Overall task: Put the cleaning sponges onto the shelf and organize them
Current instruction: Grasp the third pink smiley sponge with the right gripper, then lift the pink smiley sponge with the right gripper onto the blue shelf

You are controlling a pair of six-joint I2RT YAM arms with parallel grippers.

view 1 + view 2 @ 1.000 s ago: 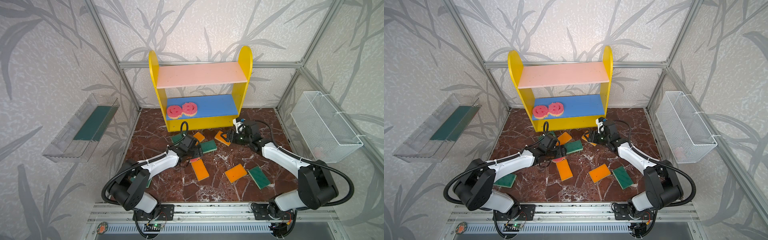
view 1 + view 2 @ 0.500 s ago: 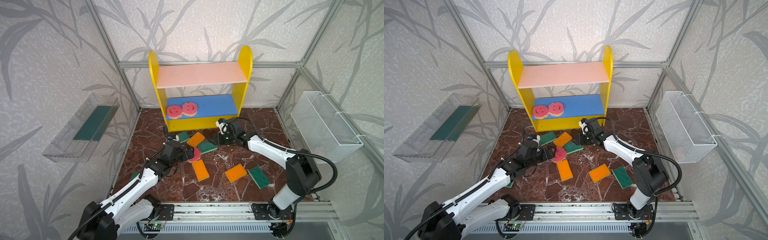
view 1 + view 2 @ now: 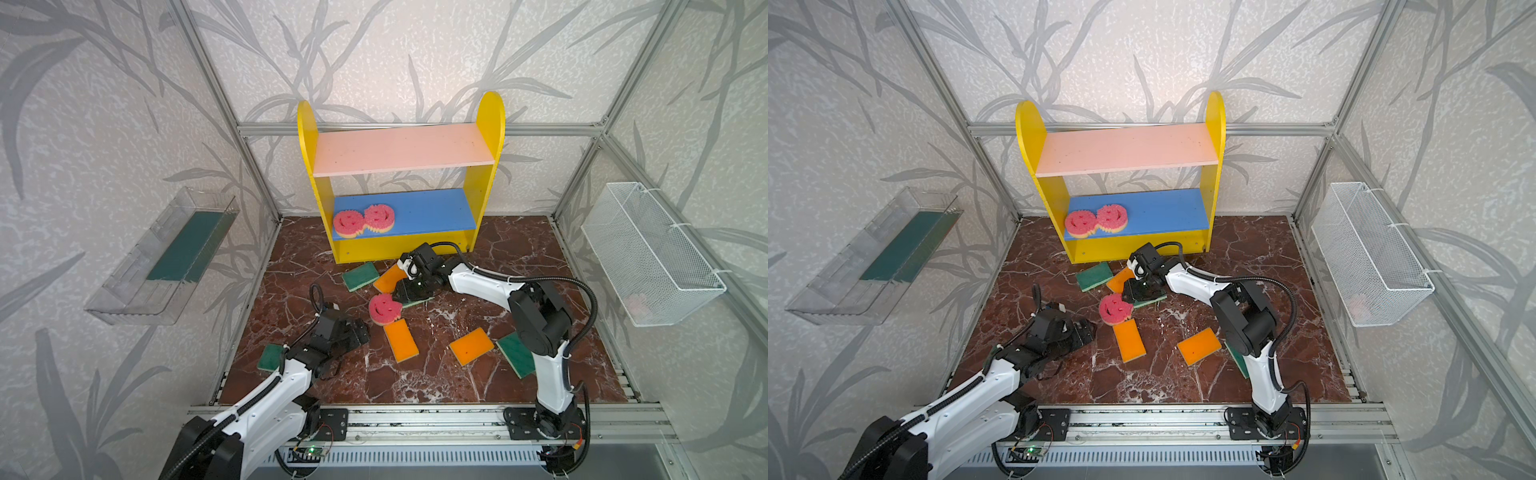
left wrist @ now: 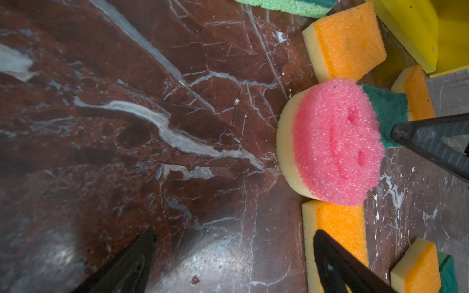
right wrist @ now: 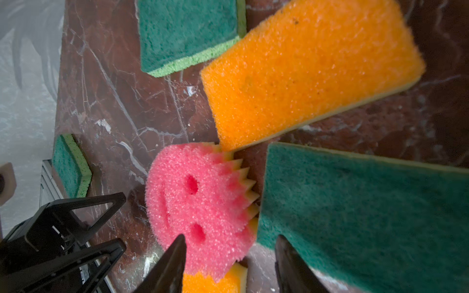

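Note:
The shelf stands at the back, with two pink smiley sponges on its blue board. A third pink smiley sponge lies on the floor, propped on an orange sponge. My right gripper hovers at its far edge above a green sponge, jaws apart around the pink rim without pinching it. My left gripper is open and empty, a short way in front of the pink sponge.
More loose sponges lie on the marble floor: green, orange, orange, green, and green by the left arm. A clear tray hangs on the left wall and a wire basket on the right wall.
My left gripper has opened and drawn back toward the front, leaving the pink sponge on the floor. My right gripper has moved left from the shelf's base to that sponge, its jaws narrowing.

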